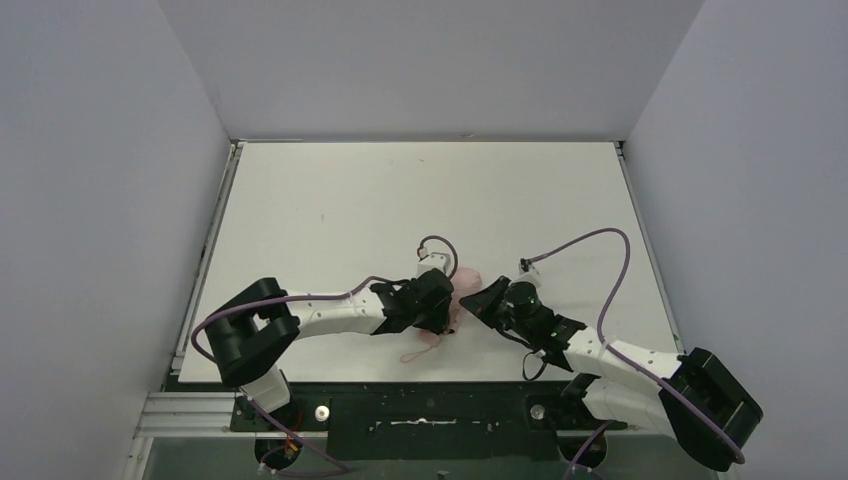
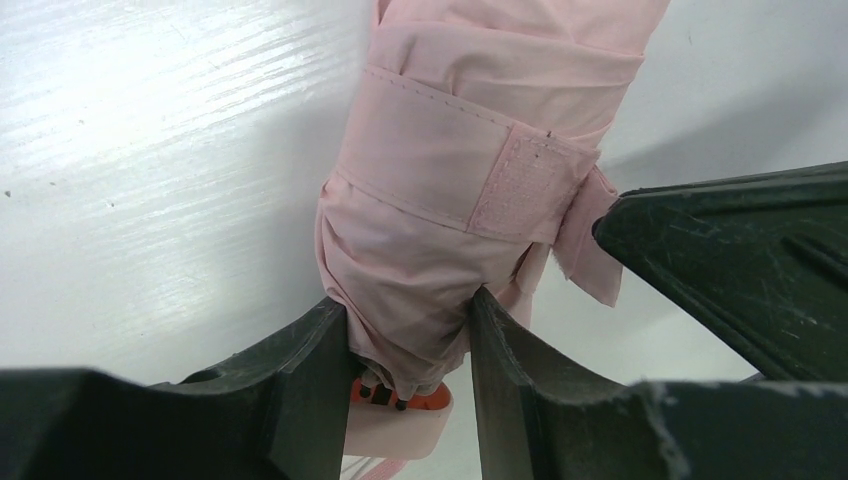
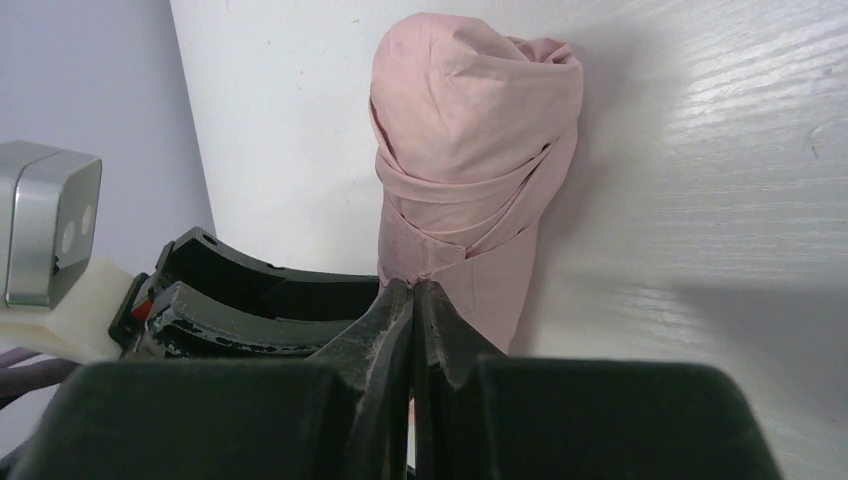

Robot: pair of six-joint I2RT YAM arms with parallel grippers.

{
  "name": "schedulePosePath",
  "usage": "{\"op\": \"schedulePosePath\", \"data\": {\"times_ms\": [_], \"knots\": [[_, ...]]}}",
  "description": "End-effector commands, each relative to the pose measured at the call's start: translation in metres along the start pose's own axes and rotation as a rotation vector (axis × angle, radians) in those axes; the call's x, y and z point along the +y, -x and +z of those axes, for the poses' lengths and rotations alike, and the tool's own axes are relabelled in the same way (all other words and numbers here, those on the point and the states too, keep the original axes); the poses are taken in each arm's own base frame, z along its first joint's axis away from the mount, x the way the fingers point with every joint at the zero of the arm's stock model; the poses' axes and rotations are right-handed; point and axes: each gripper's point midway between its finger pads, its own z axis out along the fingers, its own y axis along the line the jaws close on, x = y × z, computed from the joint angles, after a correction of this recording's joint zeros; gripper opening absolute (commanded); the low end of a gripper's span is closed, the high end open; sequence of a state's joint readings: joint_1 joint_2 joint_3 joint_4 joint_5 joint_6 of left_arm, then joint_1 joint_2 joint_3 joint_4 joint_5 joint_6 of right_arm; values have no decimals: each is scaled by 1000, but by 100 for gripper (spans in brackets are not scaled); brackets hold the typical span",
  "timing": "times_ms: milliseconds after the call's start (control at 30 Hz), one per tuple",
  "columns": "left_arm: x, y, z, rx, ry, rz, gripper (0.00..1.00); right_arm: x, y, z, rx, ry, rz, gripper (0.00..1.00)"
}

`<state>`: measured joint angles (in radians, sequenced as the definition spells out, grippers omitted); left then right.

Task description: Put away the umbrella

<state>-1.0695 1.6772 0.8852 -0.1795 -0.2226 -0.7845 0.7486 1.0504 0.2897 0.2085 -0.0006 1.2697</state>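
Observation:
The umbrella (image 1: pixel 466 274) lies folded on the white table between my two arms, its pale pink fabric rolled up. A pink closing strap (image 2: pixel 440 160) with a velcro patch wraps round it. My left gripper (image 2: pixel 405 305) is shut on the bundle just above the small pink handle (image 2: pixel 400 432), one black finger on each side of the fabric. My right gripper (image 3: pixel 413 285) has its jaws pressed together, and the tips pinch the loose end of the strap at the umbrella's side. In the top view the left gripper (image 1: pixel 445 300) and right gripper (image 1: pixel 480 300) meet at the umbrella.
A thin pink wrist loop (image 1: pixel 421 350) trails from the handle toward the near table edge. Purple cables (image 1: pixel 600 240) arc above both arms. Grey walls enclose the table (image 1: pixel 400 200) on three sides.

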Motion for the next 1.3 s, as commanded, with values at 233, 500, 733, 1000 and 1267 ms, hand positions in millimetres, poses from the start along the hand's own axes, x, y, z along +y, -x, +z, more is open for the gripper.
{"op": "schedulePosePath", "data": {"times_ms": [233, 500, 733, 1000, 1267], "knots": [[71, -96, 15, 286, 252, 204, 0, 98, 52, -23, -137, 452, 321, 0], [63, -102, 18, 300, 241, 263, 0, 104, 70, -19, -193, 502, 452, 0], [59, -107, 19, 307, 228, 292, 0, 110, 84, -14, -223, 545, 546, 0], [57, -109, 20, 309, 220, 297, 0, 90, 75, 8, -211, 415, 509, 0], [57, -109, 19, 309, 221, 285, 0, 14, 66, -15, -266, 16, 296, 1]]}}
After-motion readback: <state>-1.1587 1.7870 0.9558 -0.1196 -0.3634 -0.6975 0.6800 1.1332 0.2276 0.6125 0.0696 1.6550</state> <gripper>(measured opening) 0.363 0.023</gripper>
